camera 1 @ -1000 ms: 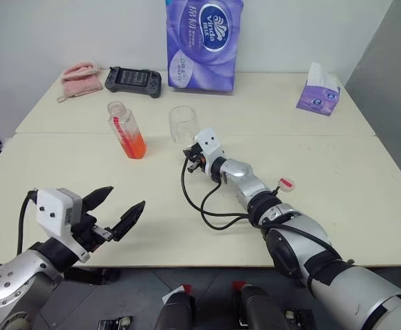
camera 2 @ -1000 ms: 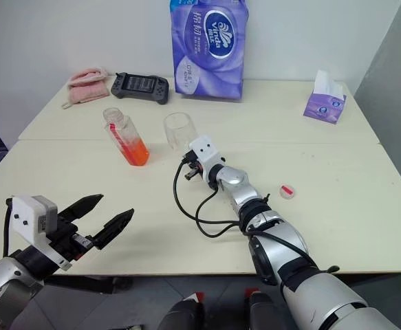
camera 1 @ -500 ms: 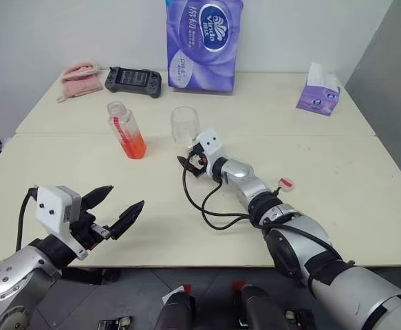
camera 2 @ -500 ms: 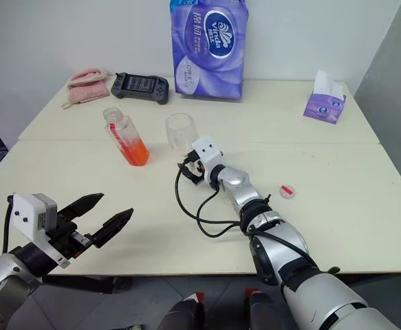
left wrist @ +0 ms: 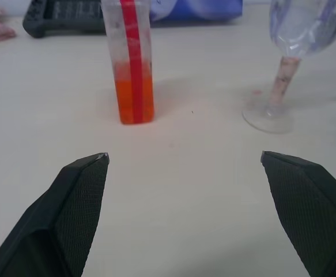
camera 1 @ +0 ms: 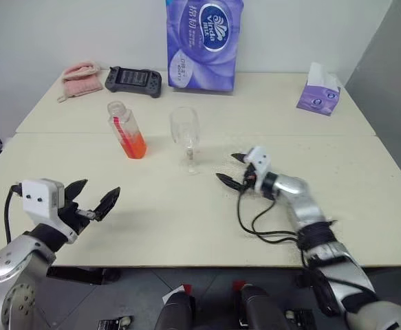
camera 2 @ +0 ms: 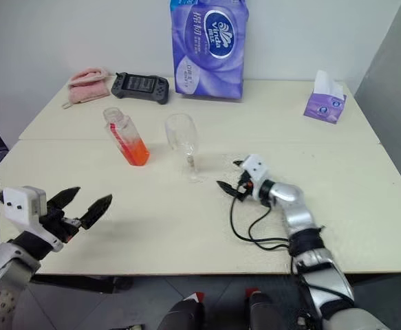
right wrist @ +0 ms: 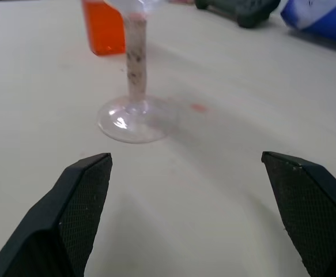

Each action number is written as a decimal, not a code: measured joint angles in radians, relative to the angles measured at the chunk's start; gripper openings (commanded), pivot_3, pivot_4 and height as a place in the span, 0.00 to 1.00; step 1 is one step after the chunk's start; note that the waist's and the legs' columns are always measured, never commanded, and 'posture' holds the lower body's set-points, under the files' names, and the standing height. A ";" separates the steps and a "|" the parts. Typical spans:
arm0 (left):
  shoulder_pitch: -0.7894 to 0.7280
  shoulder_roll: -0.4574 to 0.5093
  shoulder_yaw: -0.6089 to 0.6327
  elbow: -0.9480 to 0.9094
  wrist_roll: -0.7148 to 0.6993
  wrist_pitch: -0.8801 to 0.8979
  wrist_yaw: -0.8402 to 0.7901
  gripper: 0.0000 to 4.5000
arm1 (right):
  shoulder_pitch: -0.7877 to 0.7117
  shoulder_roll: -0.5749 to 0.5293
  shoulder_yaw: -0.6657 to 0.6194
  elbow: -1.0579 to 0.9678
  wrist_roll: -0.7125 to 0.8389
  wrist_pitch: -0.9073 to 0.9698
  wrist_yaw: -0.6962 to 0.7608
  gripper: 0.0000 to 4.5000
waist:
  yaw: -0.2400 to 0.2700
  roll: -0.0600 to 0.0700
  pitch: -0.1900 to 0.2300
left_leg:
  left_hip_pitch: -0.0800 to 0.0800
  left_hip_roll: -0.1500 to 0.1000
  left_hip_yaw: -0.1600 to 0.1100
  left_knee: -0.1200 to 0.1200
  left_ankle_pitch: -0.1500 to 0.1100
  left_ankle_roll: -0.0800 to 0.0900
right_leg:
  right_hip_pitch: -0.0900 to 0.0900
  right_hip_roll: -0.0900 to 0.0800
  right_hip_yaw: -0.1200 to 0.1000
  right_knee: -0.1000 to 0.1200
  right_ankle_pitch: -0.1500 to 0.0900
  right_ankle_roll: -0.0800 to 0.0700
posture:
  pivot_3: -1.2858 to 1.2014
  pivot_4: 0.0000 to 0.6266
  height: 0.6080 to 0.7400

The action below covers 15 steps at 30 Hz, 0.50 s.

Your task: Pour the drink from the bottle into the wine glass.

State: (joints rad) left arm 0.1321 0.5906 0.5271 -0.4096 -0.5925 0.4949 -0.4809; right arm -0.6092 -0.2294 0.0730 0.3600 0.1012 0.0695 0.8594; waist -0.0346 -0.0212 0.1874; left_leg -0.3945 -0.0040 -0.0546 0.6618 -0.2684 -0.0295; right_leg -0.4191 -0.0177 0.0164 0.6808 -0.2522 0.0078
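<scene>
The bottle (camera 1: 126, 130) stands upright mid-table, straight ahead of the wide-open, empty left gripper (camera 1: 90, 201), nearer it than the open right gripper (camera 1: 233, 170).

Purple tissue pack (camera 2: 210, 47): the brand name "Vinda" in white letters inside a dark blue oval, at the centre of the front face.
Same pack, left of the oval: large white Chinese characters, running down the pack.
Same pack, lower left of the front: a slanted white panel with small print, illegible.
Bottle (camera 1: 126, 130): a red-and-white label strip running down its side, with no lettering that can be made out.
Small purple tissue box (camera 1: 318, 97): light markings on its side, not readable.
</scene>
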 measured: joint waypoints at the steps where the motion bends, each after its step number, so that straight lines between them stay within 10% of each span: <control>1: -0.030 0.000 -0.004 0.021 0.011 -0.008 0.005 1.00 | 0.021 -0.028 0.003 -0.102 0.036 0.065 0.027 0.99 | 0.000 0.000 0.000 | 0.000 0.000 0.000 0.000 0.000 0.000 | 0.000 0.000 0.000 0.000 0.000 0.000 | 0.52 0.24 1.00; 7: -0.207 0.000 -0.066 0.219 0.109 -0.092 0.025 1.00 | 0.101 -0.227 -0.010 -0.623 0.363 0.477 0.168 0.99 | 0.006 0.000 0.000 | 0.000 -0.001 -0.002 0.000 0.000 0.000 | 0.003 -0.001 -0.002 -0.001 0.000 0.000 | 0.52 0.24 1.00; 15: -0.421 -0.009 -0.139 0.501 0.185 -0.221 -0.009 1.00 | 0.144 -0.249 -0.038 -0.799 0.523 0.667 0.053 0.99 | 0.007 -0.001 -0.001 | 0.000 -0.002 -0.003 0.001 0.000 0.000 | 0.003 -0.001 -0.003 -0.002 0.000 0.000 | 0.52 0.24 1.00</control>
State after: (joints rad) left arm -0.2893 0.5820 0.3881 0.0919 -0.4076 0.2739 -0.4901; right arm -0.4651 -0.4784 0.0351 -0.4395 0.6237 0.7365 0.9123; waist -0.0280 -0.0227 0.1866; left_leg -0.3942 -0.0057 -0.0573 0.6624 -0.2684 -0.0294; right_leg -0.4160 -0.0184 0.0139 0.6792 -0.2523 0.0082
